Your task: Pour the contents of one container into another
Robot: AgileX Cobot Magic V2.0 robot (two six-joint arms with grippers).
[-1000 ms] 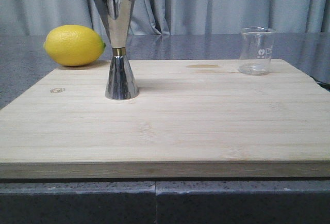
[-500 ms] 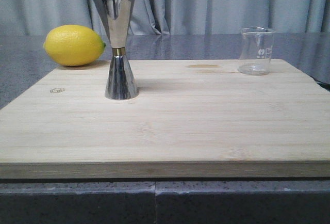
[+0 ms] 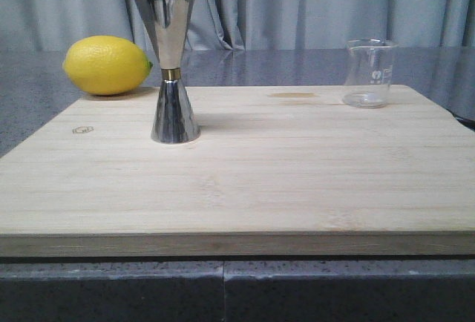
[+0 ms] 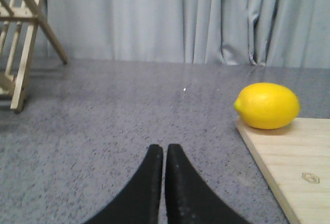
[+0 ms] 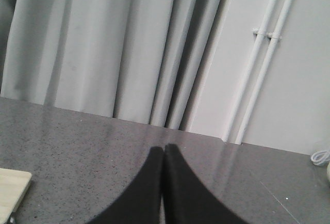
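Glass beaker (image 3: 369,73) upright on far right corner of wooden board (image 3: 245,181), looks empty, faint white print on side. Steel jigger (image 3: 169,64) upright on left part of board, brass band at waist, well apart from beaker. Lemon (image 3: 107,64) on grey surface (image 3: 44,107) just behind board's far left corner, behind and left of jigger. Small engraved logo (image 3: 82,130) near board's left edge. Grey curtain (image 3: 312,7) behind everything.

No arms in front view. Left end effector (image 4: 164,158) closed, black fingertips touching, gripping nothing, low over bare surface left of board; lemon and board corner in its view, wooden rack (image 4: 20,33) further off. Right end effector (image 5: 164,157) closed too, tips together, nothing held, over grey surface with board corner (image 5: 13,185) at edge of its view; white pipes (image 5: 263,59) on wall beyond.
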